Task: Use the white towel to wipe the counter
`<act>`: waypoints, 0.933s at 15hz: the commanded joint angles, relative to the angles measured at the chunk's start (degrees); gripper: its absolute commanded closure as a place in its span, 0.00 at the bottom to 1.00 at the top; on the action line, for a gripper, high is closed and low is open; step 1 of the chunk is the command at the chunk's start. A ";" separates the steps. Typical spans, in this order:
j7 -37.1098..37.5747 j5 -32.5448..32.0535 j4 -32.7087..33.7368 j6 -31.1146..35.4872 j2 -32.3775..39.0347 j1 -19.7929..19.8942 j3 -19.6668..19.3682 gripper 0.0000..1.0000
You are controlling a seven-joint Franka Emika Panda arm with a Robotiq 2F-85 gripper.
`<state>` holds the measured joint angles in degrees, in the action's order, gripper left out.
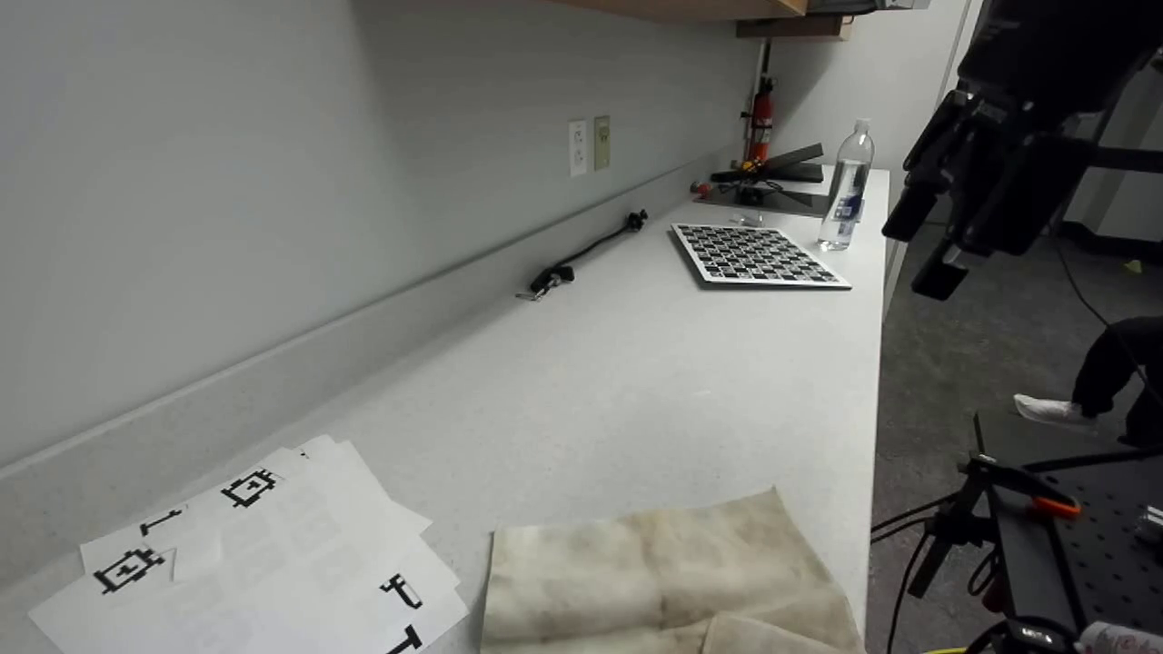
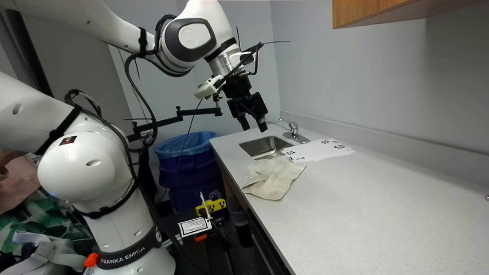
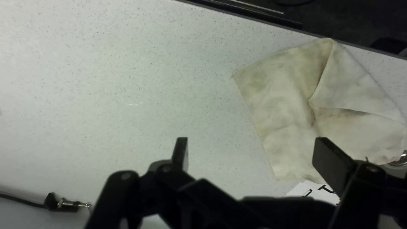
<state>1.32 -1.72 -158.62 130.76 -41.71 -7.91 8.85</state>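
Note:
The white towel, a rumpled cream cloth with brownish stains, lies on the counter near its front edge, in both exterior views (image 1: 654, 568) (image 2: 273, 179). In the wrist view the towel (image 3: 283, 101) is at the right, with one corner folded over. The counter is long, white and speckled, in both exterior views (image 1: 654, 391) (image 2: 363, 214) and the wrist view (image 3: 127, 73). My gripper is in the air above the counter, apart from the towel, in both exterior views (image 1: 925, 245) (image 2: 253, 124). In the wrist view my gripper (image 3: 251, 151) has its fingers wide apart with nothing between them.
White paper sheets with black markers (image 1: 291, 545) lie beside the towel. A sink (image 2: 263, 147) and faucet (image 2: 294, 133) are past the towel. A checkered board (image 1: 759, 256), a bottle (image 1: 847, 191) and a black cable (image 1: 595, 247) are further along the counter. A wooden cabinet (image 2: 382, 13) hangs above.

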 commanded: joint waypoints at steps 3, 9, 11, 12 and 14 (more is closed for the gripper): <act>0.17 -0.23 0.13 -0.20 0.01 -0.25 -0.25 0.00; -7.58 -2.18 0.09 6.77 6.73 3.05 -6.86 0.00; -11.96 -2.07 -0.20 9.92 9.09 3.34 -10.94 0.00; -15.85 -1.25 0.57 12.05 11.93 3.53 -14.17 0.00; -24.54 0.96 2.84 15.02 18.30 3.29 -21.19 0.00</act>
<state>-12.66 -2.95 -158.80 140.91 -32.57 -4.66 -4.68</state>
